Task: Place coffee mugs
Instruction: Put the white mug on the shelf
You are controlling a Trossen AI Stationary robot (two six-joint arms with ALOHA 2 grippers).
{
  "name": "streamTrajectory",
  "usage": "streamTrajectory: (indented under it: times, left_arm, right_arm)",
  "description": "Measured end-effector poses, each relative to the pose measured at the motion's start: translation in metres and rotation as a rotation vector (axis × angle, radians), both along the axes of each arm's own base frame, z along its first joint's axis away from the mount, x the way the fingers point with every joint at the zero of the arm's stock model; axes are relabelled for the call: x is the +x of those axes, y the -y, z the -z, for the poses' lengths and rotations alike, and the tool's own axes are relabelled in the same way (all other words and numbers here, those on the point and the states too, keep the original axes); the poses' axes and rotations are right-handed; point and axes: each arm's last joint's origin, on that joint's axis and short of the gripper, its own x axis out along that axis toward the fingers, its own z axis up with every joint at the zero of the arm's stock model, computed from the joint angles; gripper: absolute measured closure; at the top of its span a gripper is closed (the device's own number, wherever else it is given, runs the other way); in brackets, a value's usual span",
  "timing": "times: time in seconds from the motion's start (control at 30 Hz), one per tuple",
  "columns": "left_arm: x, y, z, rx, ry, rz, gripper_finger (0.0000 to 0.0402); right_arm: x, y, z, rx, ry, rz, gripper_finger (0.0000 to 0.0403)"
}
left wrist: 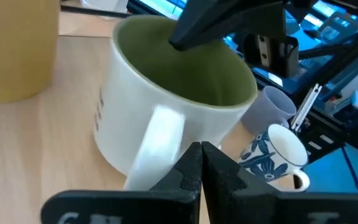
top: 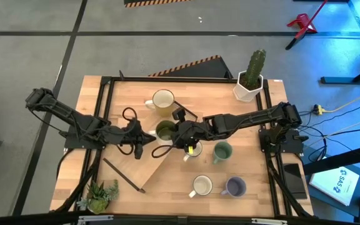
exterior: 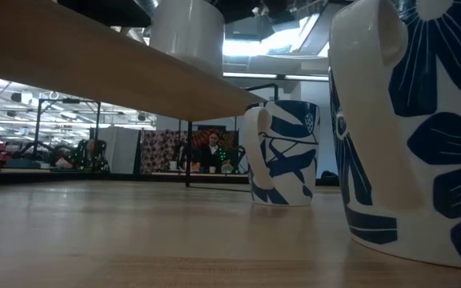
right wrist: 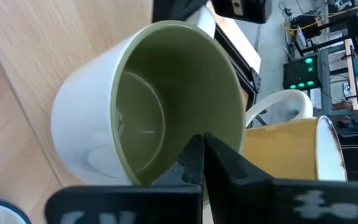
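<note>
Coffee mug with white ceramic wall and olive-green inside (top: 165,130) is seen near the centre of the wooden table (top: 242,119). The left gripper (top: 147,139), fingers pressed together, is placed at its 8 o'clock; the right gripper (top: 181,133), fingers likewise together, is set against the rim at 3 o'clock. At 12 o'clock a yellow mug with a cream inside (top: 162,100) is shown; a teal green mug (top: 222,150), a white mug (top: 202,185) and a lavender mug (top: 235,186) are grouped toward 4 o'clock.
</note>
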Motion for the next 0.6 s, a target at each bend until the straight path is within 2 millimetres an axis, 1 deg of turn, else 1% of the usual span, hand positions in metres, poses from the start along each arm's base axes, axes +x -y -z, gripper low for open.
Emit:
streamTrajectory:
  times: [0.17, 0.33, 0.6]
  left_arm:
    - [0.0, 0.001, 0.001, -0.034, -0.008, 0.021, 0.0401]
    - [0.001, -0.001, 0.002, -0.01, -0.007, -0.03, 0.0401]
    - [0.019, -0.005, 0.018, 0.006, -0.07, -0.054, 0.0401]
  right_arm:
    - [0.0, 0.0, 0.0, 0.0, 0.0, 0.0, 0.0403]
    - [-0.001, -0.001, -0.001, 0.002, 0.006, -0.002, 0.0403]
    - [-0.003, -0.011, -0.014, 0.007, 0.036, -0.026, 0.0403]
